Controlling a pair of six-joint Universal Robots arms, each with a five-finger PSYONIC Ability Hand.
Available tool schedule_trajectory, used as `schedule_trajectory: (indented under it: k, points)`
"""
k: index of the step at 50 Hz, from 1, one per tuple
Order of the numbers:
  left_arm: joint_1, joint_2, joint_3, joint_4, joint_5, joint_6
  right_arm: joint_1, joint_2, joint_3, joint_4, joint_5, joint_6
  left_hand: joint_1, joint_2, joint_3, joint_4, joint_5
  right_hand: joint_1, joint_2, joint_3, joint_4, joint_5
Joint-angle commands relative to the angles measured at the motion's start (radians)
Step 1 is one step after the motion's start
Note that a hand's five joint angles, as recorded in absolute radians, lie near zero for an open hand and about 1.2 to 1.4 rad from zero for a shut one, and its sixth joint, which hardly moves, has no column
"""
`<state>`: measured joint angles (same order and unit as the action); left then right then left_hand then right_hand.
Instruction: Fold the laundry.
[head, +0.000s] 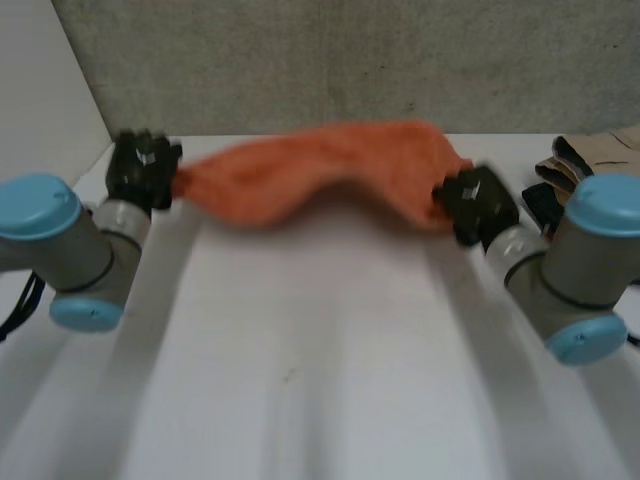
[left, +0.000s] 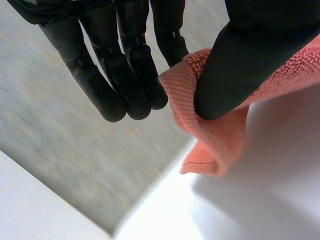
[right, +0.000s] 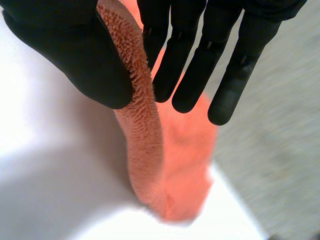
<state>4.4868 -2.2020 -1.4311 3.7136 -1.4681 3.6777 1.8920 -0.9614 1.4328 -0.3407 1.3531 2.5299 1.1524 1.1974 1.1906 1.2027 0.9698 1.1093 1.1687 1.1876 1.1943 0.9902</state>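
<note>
The left hand (head: 143, 168) holds one end of the orange towel (head: 320, 172). In the left wrist view, the left hand (left: 125, 60) presses its thumb (left: 235, 70) on the towel (left: 212, 135), and the cloth is pinched between the thumb and the finger next to it. The other fingers (left: 100, 85) point straight out and touch nothing. A small corner of the towel hangs down past the thumb, folded over on itself. Under it is the white table (left: 270, 200).

The right hand (head: 478, 203) holds the other end of the towel. In the right wrist view, the right hand (right: 225, 20) has its thumb (right: 75, 55) on one side of the cloth and its fingers (right: 187, 75) on the other side. The fuzzy edge of the towel (right: 145, 145) runs between them and is pinched there. The rest of the towel hangs down from the hand toward the table (right: 60, 190).

In the head view the towel goes from one hand to the other, across the far part of the white table (head: 300, 360), close to the grey wall (head: 350, 60). It is thin at the left hand and gets wider toward the right hand. It is bunched, not flat. I cannot tell if its lower edge touches the table.

The left arm (head: 60, 250) and the right arm (head: 570, 270) reach in from the near side. Past the right hand, at the far right of the table, lies a pile of clothes (head: 580, 165), brown and dark, apart from the towel
</note>
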Motion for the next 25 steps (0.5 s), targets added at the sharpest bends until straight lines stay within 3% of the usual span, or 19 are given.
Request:
schedule_trajectory:
  k: [1,6,9,12,15,20,25]
  points:
    - [0.045,-0.024,-0.031,-0.185,0.031,0.231,0.004,0.113,-0.051,0.186,0.057,-0.152,0.244,0.199,0.206,0.194,0.252,0.287,0.228,0.209,0.202,0.231]
    - [0.048,-0.015,-0.032,-0.265,0.023,0.297,0.007,0.079,-0.040,0.192,0.070,-0.094,0.244,0.199,0.206,0.194,0.252,0.287,0.228,0.209,0.202,0.231]
    - [0.046,0.008,-0.038,-0.304,0.022,0.301,0.018,0.059,-0.023,0.190,0.070,-0.062,0.075,0.030,0.037,0.024,0.083,0.287,0.228,0.209,0.202,0.231]
    - [0.037,0.045,-0.040,-0.351,0.014,0.298,0.022,0.049,-0.011,0.187,0.073,-0.052,-0.520,-0.565,-0.559,-0.571,-0.512,0.287,0.228,0.209,0.202,0.231]
    - [0.015,0.094,-0.026,-0.414,-0.006,0.294,0.029,0.046,0.000,0.187,0.075,-0.052,-0.932,-0.977,-0.971,-0.983,-0.924,0.287,0.228,0.209,0.202,0.231]
    - [-0.023,0.148,0.055,-0.527,-0.043,0.243,0.038,0.046,0.008,0.187,0.077,-0.059,-0.978,-1.023,-1.016,-1.028,-0.970,0.287,0.228,0.209,0.202,0.231]
    - [-0.063,0.108,0.223,-0.676,-0.046,0.076,0.039,0.046,0.012,0.186,0.080,-0.072,-0.869,-0.914,-0.908,-0.920,-0.861,0.287,0.228,0.209,0.202,0.231]
